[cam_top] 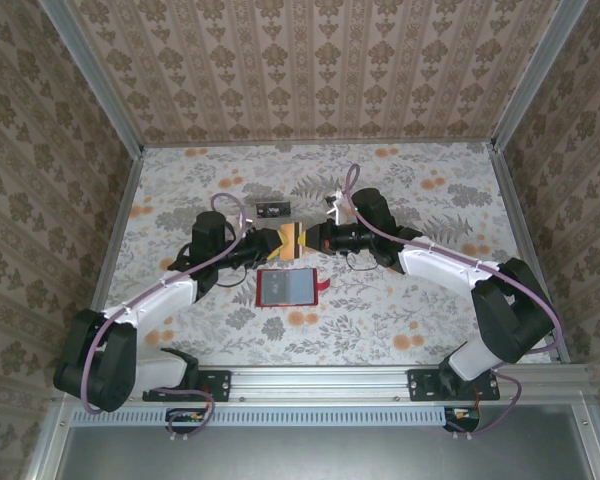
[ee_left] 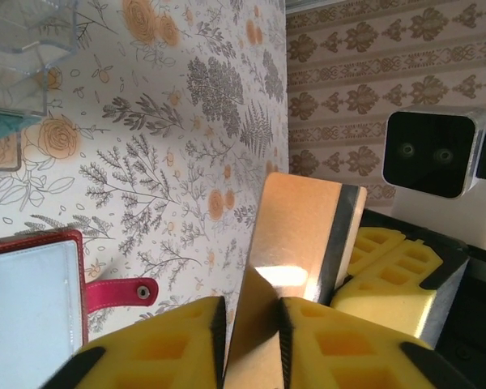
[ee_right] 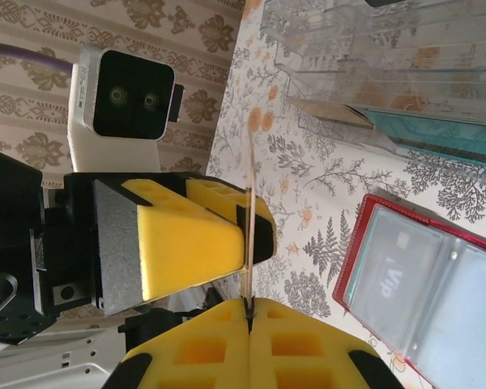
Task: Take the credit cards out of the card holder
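Handover pose: our right gripper [ee_right: 249, 301] is clamped on one end of a copper-coloured credit card [ee_left: 296, 235] and our left gripper [ee_left: 251, 301] is closing around the other, long axis running arm to arm. Toward the table's [cam_top: 430, 300] near edge, the card holder [cam_top: 287, 287] lies open, equally near both.

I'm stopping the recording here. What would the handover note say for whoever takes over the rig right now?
Right gripper: shut on a credit card, held in the air over the table.
Left gripper: closing around the same card, so only the right arm has it yet, apparently mid-handover.
Card holder: lies open on the table beside the grippers. A card printed VIP sits in its clear sleeve.
Done: one card is out of the holder.
Left: close the left gripper, let one gripper release, set the card down, perhaps by the clear plastic tray, then pull out the VIP card and any others.
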You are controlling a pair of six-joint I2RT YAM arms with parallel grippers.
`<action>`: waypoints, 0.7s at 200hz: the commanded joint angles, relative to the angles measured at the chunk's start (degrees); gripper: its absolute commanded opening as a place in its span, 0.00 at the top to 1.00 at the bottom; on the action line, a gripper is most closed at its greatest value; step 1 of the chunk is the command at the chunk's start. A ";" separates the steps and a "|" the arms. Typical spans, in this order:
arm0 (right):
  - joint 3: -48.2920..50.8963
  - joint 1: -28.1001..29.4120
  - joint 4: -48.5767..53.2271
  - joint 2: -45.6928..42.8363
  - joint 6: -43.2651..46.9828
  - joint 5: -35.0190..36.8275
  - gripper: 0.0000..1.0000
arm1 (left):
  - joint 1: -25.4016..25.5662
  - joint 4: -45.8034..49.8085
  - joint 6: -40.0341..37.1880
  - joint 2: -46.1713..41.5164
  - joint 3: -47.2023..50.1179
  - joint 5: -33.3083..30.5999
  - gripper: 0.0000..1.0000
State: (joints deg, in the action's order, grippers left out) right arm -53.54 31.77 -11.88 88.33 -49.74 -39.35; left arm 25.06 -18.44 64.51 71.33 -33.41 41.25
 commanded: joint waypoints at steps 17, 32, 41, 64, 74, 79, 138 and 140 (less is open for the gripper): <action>0.87 -0.30 -1.66 1.48 -0.21 -1.26 1.00 | 0.25 -2.68 0.09 -1.42 0.22 1.73 0.88; 1.19 -0.39 -1.74 1.80 -0.19 -1.30 0.89 | 0.29 -2.11 0.01 -2.30 0.34 1.36 0.95; 1.20 -0.40 -1.38 1.92 0.13 -1.11 0.71 | 0.28 -1.59 -0.29 -2.79 0.28 1.19 1.00; 1.25 -0.63 0.58 1.63 1.33 -0.33 0.47 | 0.19 3.39 -3.36 -4.29 -0.75 0.66 1.00; 1.33 -0.82 2.09 1.09 2.06 0.45 0.35 | -0.34 7.48 -6.05 -4.87 -1.82 0.53 1.00; 1.49 -0.90 2.75 0.71 2.46 0.93 0.31 | -0.59 9.91 -7.59 -5.41 -2.48 0.26 1.00; 2.48 -1.67 10.68 -4.63 7.25 7.25 0.00 | -1.55 46.74 -39.76 -7.34 -17.29 -17.13 1.00; 2.59 -1.66 10.83 -4.79 7.34 7.40 0.00 | -1.52 47.33 -40.52 -7.34 -17.65 -18.00 1.00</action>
State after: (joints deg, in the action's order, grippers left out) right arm -51.75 30.46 -5.04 86.85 -45.01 -35.55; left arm 23.90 12.08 42.06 65.41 -45.89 33.34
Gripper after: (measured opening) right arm 0.985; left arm 0.047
